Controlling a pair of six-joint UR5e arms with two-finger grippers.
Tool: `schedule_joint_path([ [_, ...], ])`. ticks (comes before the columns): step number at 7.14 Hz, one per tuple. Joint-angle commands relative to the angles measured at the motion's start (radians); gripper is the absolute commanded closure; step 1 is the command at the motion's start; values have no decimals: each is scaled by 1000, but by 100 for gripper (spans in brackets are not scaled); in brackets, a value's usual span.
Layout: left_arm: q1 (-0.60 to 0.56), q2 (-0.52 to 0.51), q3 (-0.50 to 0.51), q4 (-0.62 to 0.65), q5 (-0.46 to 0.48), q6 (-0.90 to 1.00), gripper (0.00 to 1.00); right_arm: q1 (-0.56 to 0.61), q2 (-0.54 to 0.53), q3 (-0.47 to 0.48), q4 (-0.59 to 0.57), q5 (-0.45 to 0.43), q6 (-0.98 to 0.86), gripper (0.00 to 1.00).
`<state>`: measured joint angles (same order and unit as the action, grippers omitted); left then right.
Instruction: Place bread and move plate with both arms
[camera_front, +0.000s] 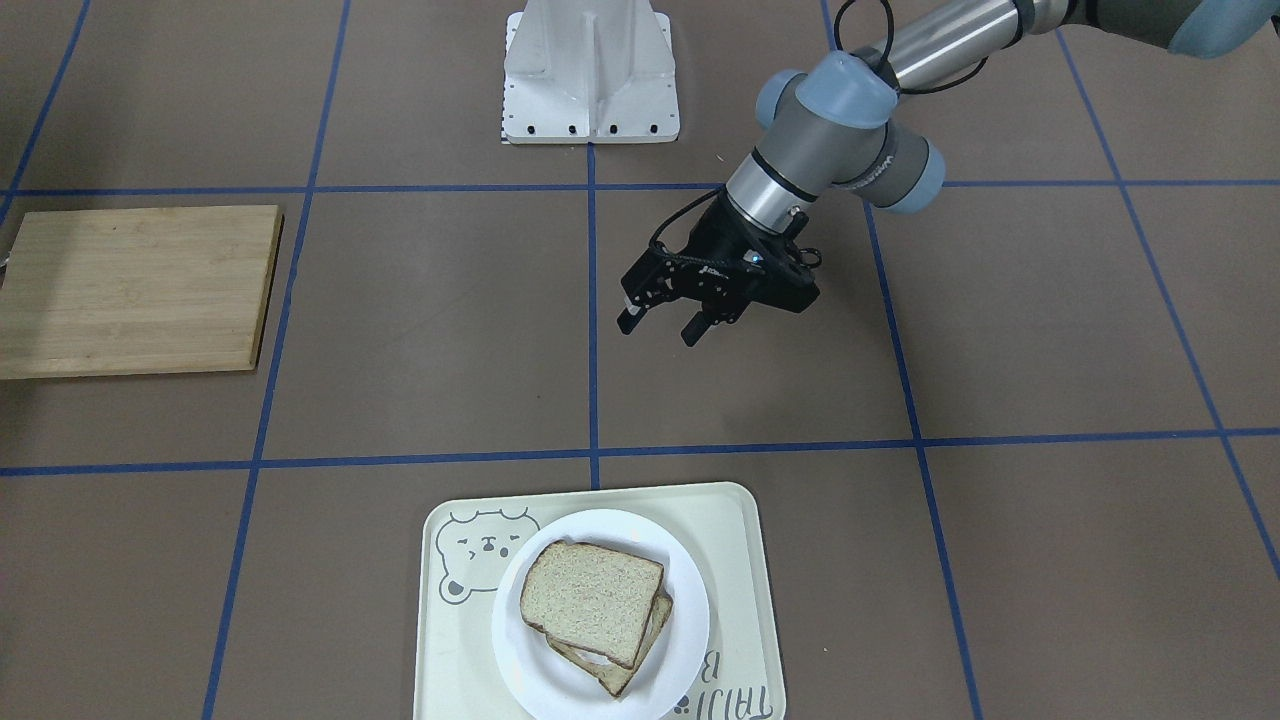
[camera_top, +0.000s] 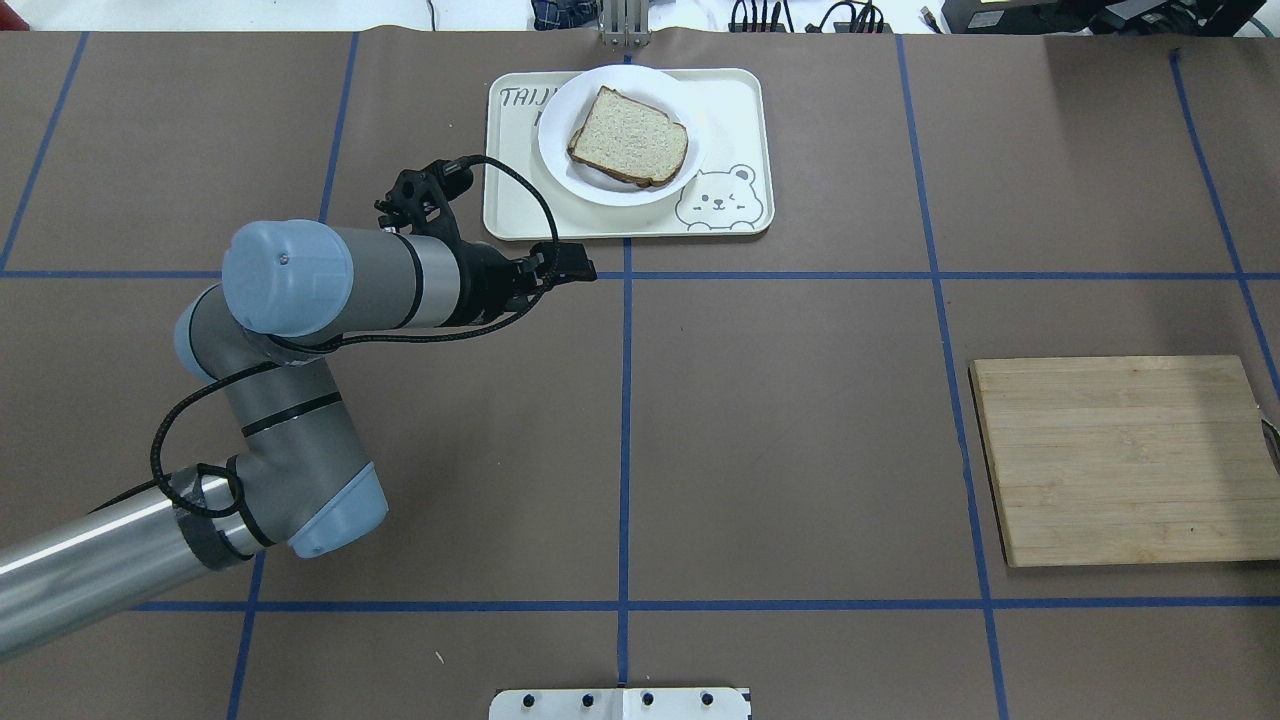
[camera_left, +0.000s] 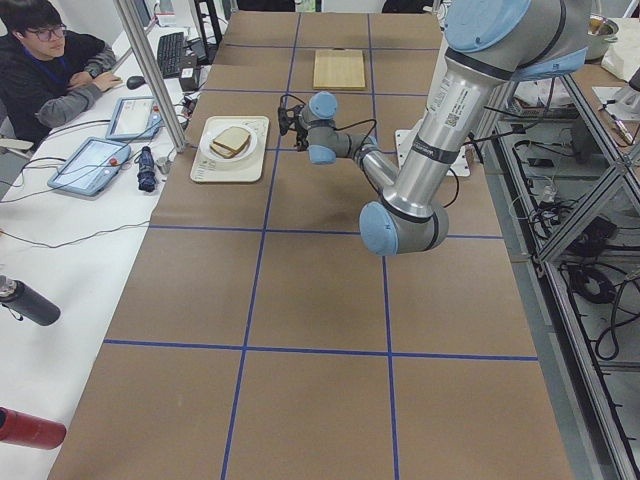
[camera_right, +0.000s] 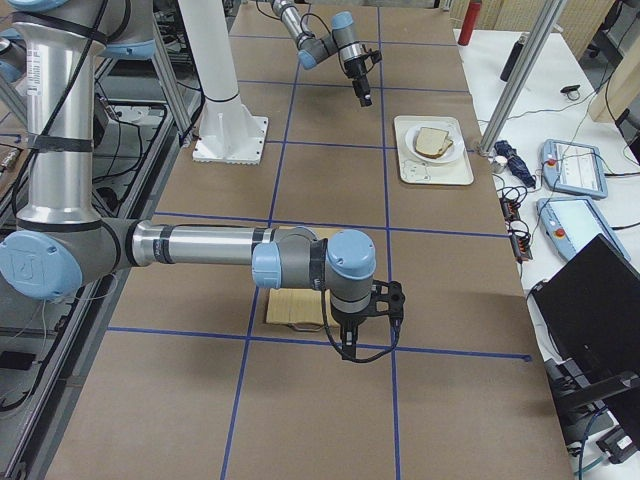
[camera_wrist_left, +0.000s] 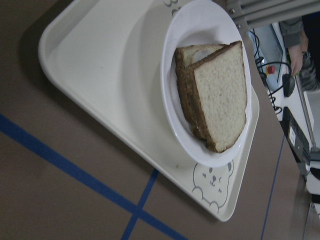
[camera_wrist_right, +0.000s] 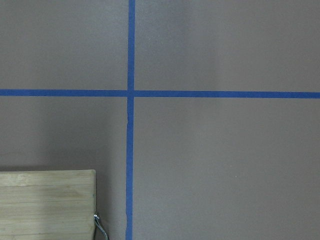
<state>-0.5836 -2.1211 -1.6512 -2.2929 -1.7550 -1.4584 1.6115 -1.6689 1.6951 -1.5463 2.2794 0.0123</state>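
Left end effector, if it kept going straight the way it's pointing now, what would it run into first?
Probably the cream tray, near its robot-side edge, short of the plate. The left end effector tilts down toward it; depth is unclear, so it could meet bare table first.

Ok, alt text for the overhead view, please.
A bread slice lies on the white plate, which sits on a cream bear tray at the far edge of the table. The left arm holds its pincer just short of the tray's near side; a wooden board lies at right.
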Motion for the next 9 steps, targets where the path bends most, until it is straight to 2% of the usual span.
schedule_joint_path([
  [1, 11, -6, -168, 429, 20, 356, 1, -1, -3, 0, 0, -1, 0, 0],
  [3, 10, 1, -194, 637, 196, 667, 1, -1, -3, 0, 0, -1, 0, 0],
  [4, -2, 1, -229, 761, 204, 752, 1, -1, -3, 0, 0, -1, 0, 0],
  [6, -103, -2, -320, 1098, 203, 997, 1, 1, -6, 0, 0, -1, 0, 0],
  [7, -183, 3, -338, 1181, 197, 1117, 1, 1, -6, 0, 0, -1, 0, 0],
  [8, -305, 9, -325, 1225, 121, 1211, 1, 1, -8, 0, 0, -1, 0, 0],
  [9, -431, 82, -317, 1234, -87, 1225, 1, 1, -8, 0, 0, -3, 0, 0],
])
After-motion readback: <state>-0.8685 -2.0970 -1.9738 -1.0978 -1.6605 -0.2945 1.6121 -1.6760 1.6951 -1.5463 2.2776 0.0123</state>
